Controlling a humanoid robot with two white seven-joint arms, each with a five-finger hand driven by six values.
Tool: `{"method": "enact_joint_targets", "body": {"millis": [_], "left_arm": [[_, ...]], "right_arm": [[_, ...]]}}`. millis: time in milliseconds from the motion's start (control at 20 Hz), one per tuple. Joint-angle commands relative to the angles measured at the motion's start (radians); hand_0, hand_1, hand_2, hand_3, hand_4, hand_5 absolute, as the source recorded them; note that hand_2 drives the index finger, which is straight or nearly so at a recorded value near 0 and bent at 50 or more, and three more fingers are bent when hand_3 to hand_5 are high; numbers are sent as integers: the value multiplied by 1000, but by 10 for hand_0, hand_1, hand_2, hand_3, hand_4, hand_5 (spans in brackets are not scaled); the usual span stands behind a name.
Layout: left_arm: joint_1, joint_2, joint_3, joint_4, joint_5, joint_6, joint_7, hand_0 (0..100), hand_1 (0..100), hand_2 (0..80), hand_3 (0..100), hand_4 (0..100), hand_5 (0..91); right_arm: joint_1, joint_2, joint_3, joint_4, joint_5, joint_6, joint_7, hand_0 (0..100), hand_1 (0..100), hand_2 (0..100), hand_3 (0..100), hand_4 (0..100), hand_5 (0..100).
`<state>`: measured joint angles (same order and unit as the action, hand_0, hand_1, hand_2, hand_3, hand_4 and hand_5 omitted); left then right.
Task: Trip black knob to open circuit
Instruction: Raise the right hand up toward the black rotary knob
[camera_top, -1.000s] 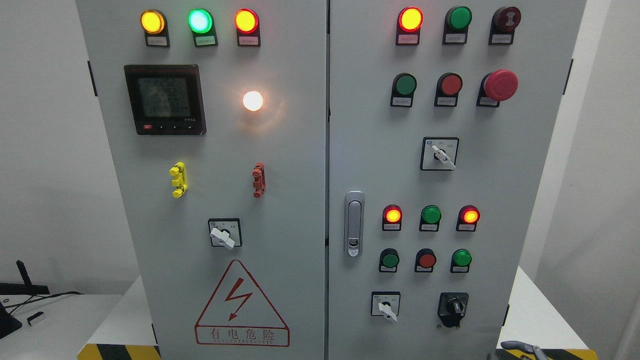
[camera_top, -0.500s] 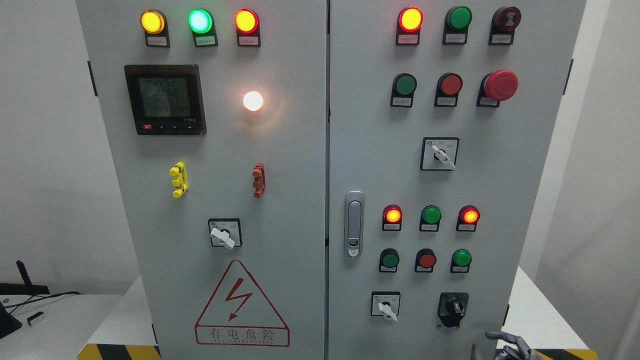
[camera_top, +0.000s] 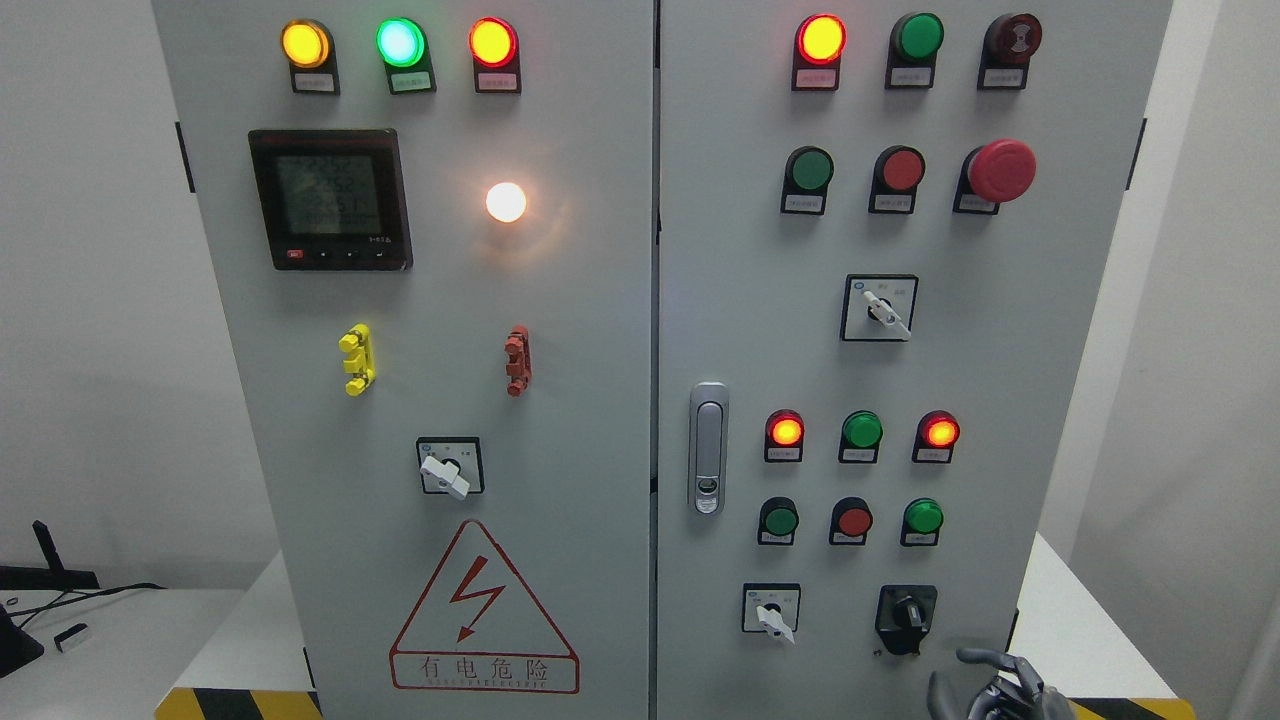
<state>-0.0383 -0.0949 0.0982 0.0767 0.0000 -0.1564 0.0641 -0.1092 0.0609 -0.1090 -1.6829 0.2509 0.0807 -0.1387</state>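
Observation:
The black knob (camera_top: 907, 612) sits on a black plate at the lower right of the grey cabinet's right door (camera_top: 740, 300), its handle pointing roughly up. My right hand (camera_top: 985, 685) rises from the bottom edge just below and to the right of the knob. Its grey fingers (camera_top: 975, 657) are spread and hold nothing. It does not touch the knob. The left arm is out of view.
A white selector switch (camera_top: 770, 610) is left of the knob. Green and red push buttons (camera_top: 853, 521) and lit lamps (camera_top: 785, 431) sit above it. A door latch (camera_top: 708, 447) is at the seam. A red mushroom button (camera_top: 1000, 170) is at the upper right.
My right hand has risen from the bottom edge and moved left, closer to the black knob, with more fingers showing. The meter's display digits changed.

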Motion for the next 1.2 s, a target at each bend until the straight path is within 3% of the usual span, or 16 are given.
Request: {"method": "enact_joint_targets", "body": {"millis": [0,1150], "left_arm": [[0,1,0,0,5,0,0,120,389,0,0,0,0],[0,0,0,0,5,0,0,120,389,0,0,0,0]], "right_arm": [[-10,1,9,39,-2,1,2,379,731,402,872,1000,1000],[-46,4,15,26,-5,-7,4,382,724,422,882,1000,1000]]}}
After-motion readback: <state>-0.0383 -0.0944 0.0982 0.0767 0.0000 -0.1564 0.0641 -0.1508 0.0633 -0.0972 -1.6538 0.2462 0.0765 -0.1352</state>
